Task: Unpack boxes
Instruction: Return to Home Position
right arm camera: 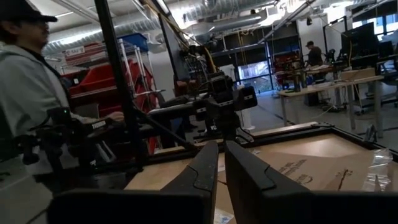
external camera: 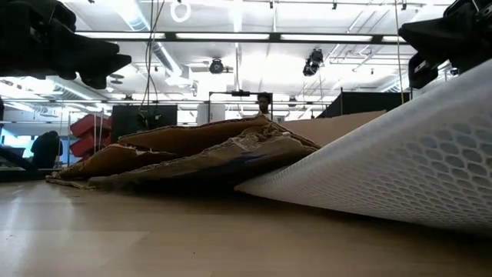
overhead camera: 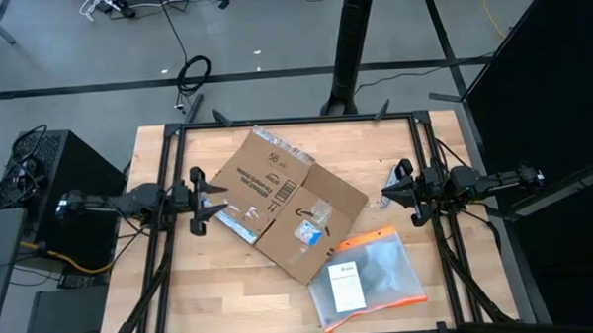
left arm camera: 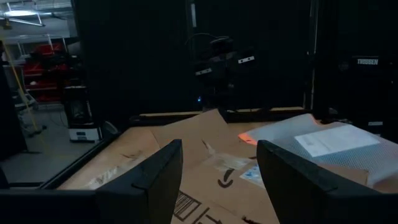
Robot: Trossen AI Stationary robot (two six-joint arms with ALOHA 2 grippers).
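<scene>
The brown cardboard box [overhead camera: 283, 202] lies flattened in the middle of the table with its flaps spread, printed marks up and a white-and-blue label near its middle. It also shows in the low view [external camera: 192, 150] and under my left fingers [left arm camera: 205, 155]. A clear plastic pouch with an orange edge [overhead camera: 370, 278] lies partly on the box's near right corner. My left gripper [overhead camera: 217, 201] hovers open over the box's left edge [left arm camera: 219, 174]. My right gripper [overhead camera: 387, 195] hangs shut to the right of the box [right arm camera: 221, 168], clear of it.
Black frame rails [overhead camera: 167, 141] run along the table's left, right and far sides. A person in a grey top [right arm camera: 31, 81] stands beyond the table's near side. Bare wood shows at the far right [overhead camera: 375, 144] and near left [overhead camera: 222, 288].
</scene>
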